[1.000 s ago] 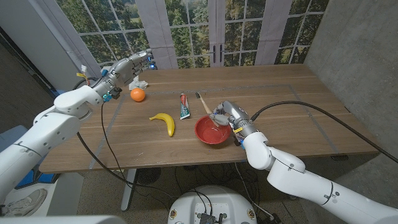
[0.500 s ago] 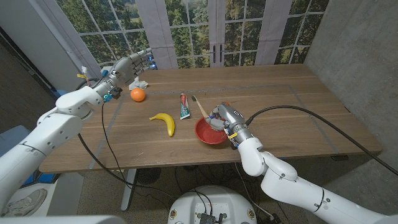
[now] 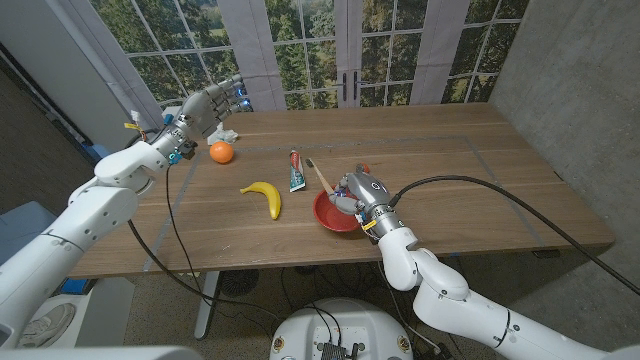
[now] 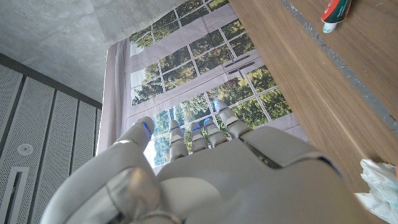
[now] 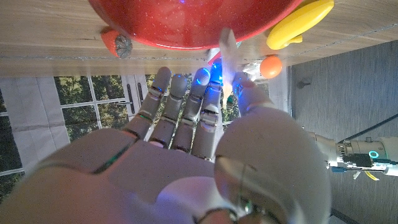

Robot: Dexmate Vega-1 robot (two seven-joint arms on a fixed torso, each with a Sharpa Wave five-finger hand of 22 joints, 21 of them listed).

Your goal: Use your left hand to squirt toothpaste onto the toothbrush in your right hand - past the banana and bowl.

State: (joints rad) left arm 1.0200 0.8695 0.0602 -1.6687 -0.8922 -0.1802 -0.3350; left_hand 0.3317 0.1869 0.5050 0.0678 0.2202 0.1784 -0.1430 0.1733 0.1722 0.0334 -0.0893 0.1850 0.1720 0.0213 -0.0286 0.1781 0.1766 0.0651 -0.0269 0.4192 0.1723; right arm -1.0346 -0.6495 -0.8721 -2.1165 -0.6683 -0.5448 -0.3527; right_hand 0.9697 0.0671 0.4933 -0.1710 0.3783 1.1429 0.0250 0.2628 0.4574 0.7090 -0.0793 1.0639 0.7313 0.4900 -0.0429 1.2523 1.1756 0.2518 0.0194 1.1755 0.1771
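**Brush held over the bowl, paste lying untouched**

The left hand (image 3: 207, 104) hung empty, fingers spread, above the table's (image 3: 480, 170) far corner, well left of the bowl (image 3: 337, 211). An orange (image 3: 221, 152) sat nearer, then the banana (image 3: 264, 196). The toothpaste (image 3: 296, 170) lay just behind the bowl's left side. The right hand (image 3: 358, 190) pinched the toothbrush (image 3: 321, 172) above the bowl.

The head camera looks down across the brown wooden desk (image 3: 450, 160) toward the windows. Both wrist cameras sit close behind their hands, seemingly inverted; each shares the desk.
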